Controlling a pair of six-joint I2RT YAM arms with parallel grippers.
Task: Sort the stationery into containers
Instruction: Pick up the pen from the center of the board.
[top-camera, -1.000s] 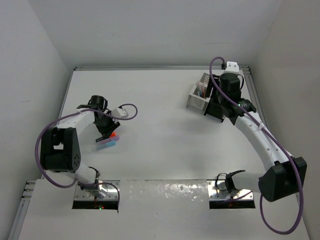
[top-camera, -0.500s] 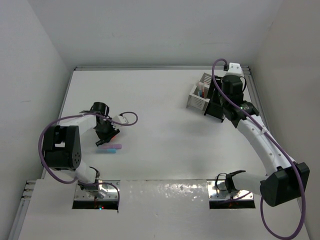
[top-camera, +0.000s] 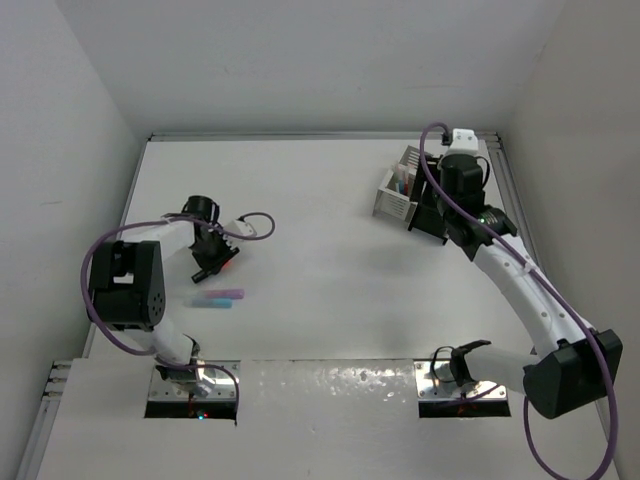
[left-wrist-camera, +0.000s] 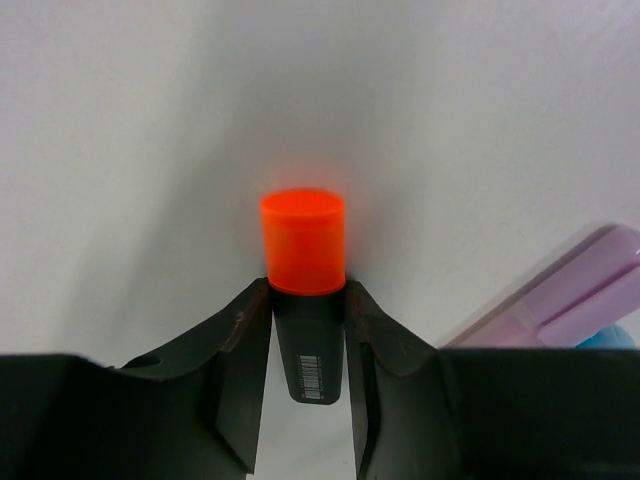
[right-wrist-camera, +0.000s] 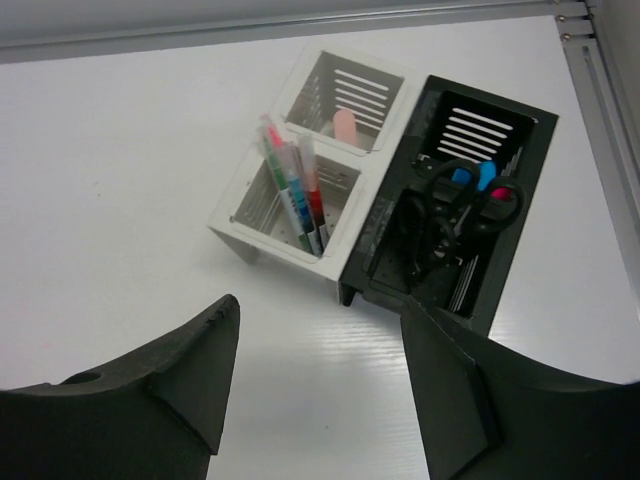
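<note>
Orange-capped highlighter (left-wrist-camera: 302, 240), black in the body, lies on the white table (top-camera: 320, 250) between the fingers of the left gripper (left-wrist-camera: 307, 288). Both fingers press against its black barrel just below the cap, so the tool is clasped. A pink highlighter (left-wrist-camera: 580, 290) and a blue highlighter (left-wrist-camera: 610, 338) lie side by side on the table just beside this gripper, apart from it.

At the far right of the table, the white organiser (right-wrist-camera: 262, 225) and the black organiser (right-wrist-camera: 375, 250) stand touching, side by side. The white one holds upright pens (right-wrist-camera: 295, 190) in its near compartment and a pink eraser (right-wrist-camera: 344, 125) in a far one. The black one holds black-handled scissors (right-wrist-camera: 450, 215) with blue and pink items behind them. The right gripper (right-wrist-camera: 318, 305) hangs above the table near the organisers, its fingers spread wide with nothing between them.
</note>
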